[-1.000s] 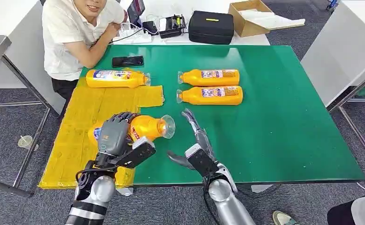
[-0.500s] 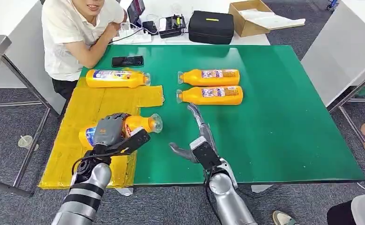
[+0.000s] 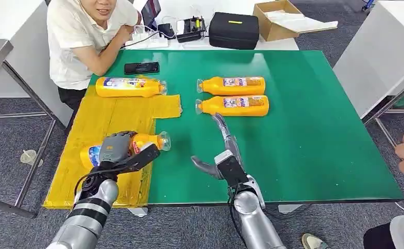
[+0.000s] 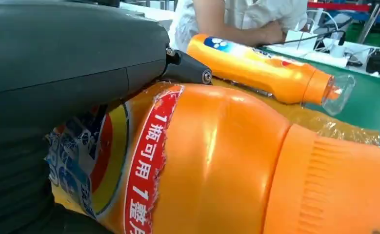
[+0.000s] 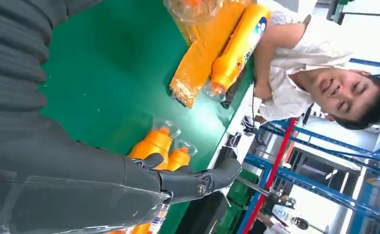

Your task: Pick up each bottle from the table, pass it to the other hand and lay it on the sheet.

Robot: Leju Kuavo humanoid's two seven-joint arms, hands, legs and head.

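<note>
Green covers the whole table (image 3: 303, 135) in front of me, with grey carpet around it and a white bench beyond its far edge carrying a black case (image 3: 234, 30) and an open cardboard box (image 3: 275, 18). Along the table's left side lies the yellow sheet (image 3: 98, 122), crinkled and reaching from the near edge up toward the far-left corner. At that corner a person in a white shirt (image 3: 80, 39) leans on the table, a dark phone (image 3: 141, 68) just beside the elbow. On the far end of the sheet rests one orange bottle (image 3: 129, 86) on its side, cap pointing right. Two more orange bottles (image 3: 232, 95) lie side by side on the bare green near the middle, caps pointing left. My left hand (image 3: 115, 149) is wrapped around a fourth bottle, the held bottle (image 3: 148, 141), which lies sideways over the near part of the sheet, cap to the right. My right hand (image 3: 224, 153) hovers over the green just near of the pair, fingers spread, holding nothing.
</note>
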